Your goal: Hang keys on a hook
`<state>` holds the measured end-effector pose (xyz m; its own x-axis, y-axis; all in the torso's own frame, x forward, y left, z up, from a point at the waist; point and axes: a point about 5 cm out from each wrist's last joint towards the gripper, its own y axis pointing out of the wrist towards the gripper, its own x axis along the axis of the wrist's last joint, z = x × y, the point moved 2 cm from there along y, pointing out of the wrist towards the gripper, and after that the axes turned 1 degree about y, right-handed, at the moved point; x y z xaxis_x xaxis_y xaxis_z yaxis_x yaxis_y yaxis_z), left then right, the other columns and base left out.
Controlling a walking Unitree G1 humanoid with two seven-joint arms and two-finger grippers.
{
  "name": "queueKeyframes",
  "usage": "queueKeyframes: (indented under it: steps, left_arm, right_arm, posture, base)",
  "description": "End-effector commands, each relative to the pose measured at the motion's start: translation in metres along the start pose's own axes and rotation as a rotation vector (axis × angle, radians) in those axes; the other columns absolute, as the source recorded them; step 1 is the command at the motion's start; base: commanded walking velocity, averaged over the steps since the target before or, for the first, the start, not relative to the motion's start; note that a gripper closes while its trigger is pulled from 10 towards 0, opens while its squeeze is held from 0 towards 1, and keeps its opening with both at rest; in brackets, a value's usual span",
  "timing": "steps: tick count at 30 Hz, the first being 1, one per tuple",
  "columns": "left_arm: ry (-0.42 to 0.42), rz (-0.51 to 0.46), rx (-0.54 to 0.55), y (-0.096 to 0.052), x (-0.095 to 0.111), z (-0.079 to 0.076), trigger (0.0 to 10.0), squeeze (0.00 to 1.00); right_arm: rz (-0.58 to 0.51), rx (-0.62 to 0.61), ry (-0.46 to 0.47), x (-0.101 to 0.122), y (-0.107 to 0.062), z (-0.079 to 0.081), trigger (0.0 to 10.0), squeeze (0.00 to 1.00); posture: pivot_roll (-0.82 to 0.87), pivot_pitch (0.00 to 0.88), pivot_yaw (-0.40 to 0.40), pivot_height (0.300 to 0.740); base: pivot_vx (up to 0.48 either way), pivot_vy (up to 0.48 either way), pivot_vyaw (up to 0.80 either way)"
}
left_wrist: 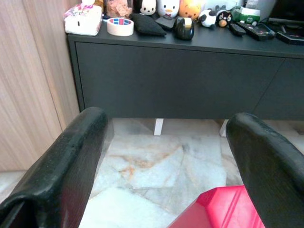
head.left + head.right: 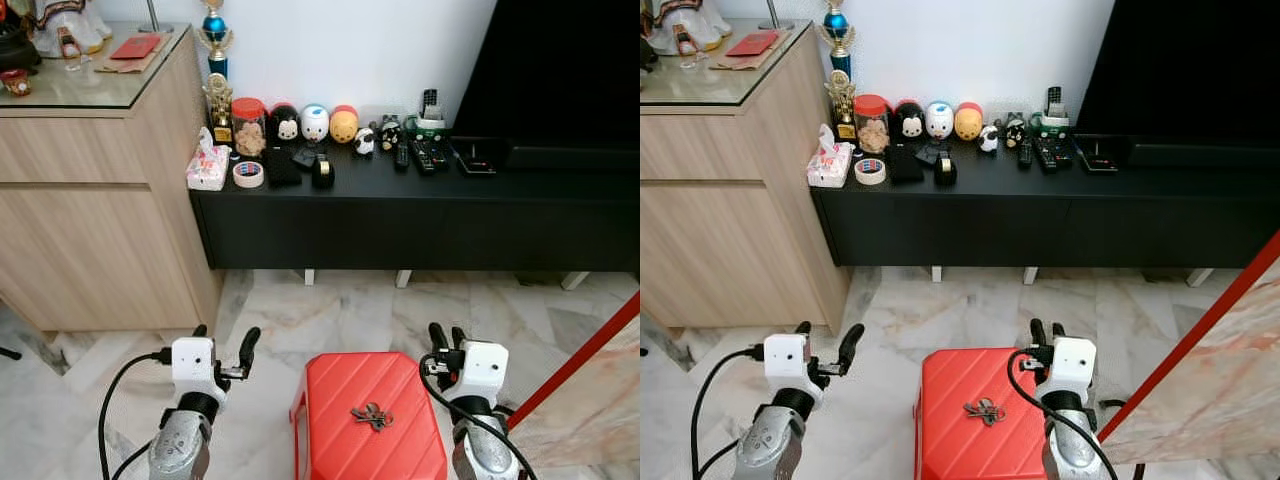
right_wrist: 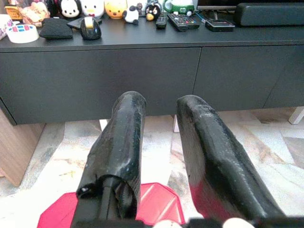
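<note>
A small bunch of dark keys (image 2: 372, 415) lies flat on top of a red plastic stool (image 2: 340, 400) on the marble floor, low in the head views between my two arms. My left gripper (image 2: 224, 340) hovers to the left of the stool with its fingers wide apart and nothing between them; in the left wrist view (image 1: 168, 118) it faces the black cabinet. My right gripper (image 2: 447, 334) hangs at the stool's right rear corner, above and behind the keys. Its fingers (image 3: 123, 137) stand a narrow gap apart and hold nothing.
A low black cabinet (image 2: 400, 215) runs along the wall ahead, carrying toys, a tape roll (image 2: 248, 173), a tissue pack and remotes. A wooden sideboard (image 2: 90, 230) stands at the left. A red-edged marble panel (image 2: 590, 370) leans in at the right.
</note>
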<state>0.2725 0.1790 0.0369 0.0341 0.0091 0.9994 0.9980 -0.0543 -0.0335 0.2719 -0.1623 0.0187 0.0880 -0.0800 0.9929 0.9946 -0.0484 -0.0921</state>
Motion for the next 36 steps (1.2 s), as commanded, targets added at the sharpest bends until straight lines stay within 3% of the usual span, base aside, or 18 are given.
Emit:
queueKeyframes:
  steps: [1, 18, 26, 36]
  left_arm:
    - [-0.009, 0.004, -0.016, 0.003, 0.001, -0.005, 10.0, 0.0]
    - [-0.004, 0.008, -0.026, 0.0, 0.002, -0.007, 10.0, 0.0]
    - [0.014, -0.002, -0.037, 0.003, 0.006, -0.007, 10.0, 0.0]
    - [0.012, -0.004, -0.039, 0.005, 0.009, -0.009, 10.0, 0.0]
  right_arm:
    - [-0.002, -0.007, -0.003, 0.003, 0.002, -0.002, 10.0, 0.0]
    - [0.035, -0.002, -0.006, -0.001, 0.005, -0.002, 10.0, 0.0]
    - [0.048, -0.002, -0.005, -0.004, 0.006, -0.003, 10.0, 0.0]
    - [0.058, -0.001, -0.01, -0.006, 0.007, -0.002, 10.0, 0.0]
  posture:
    - [-0.01, 0.0, -0.098, 0.685]
    - [0.0, 0.012, -0.107, 0.681]
    - [0.0, 0.014, -0.105, 0.627]
    - [0.0, 0.024, -0.107, 0.627]
  base:
    - [0.0, 0.0, 0.0]
    - [0.0, 0.0, 0.0]
    - [0.0, 0.0, 0.0]
    - [0.0, 0.0, 0.0]
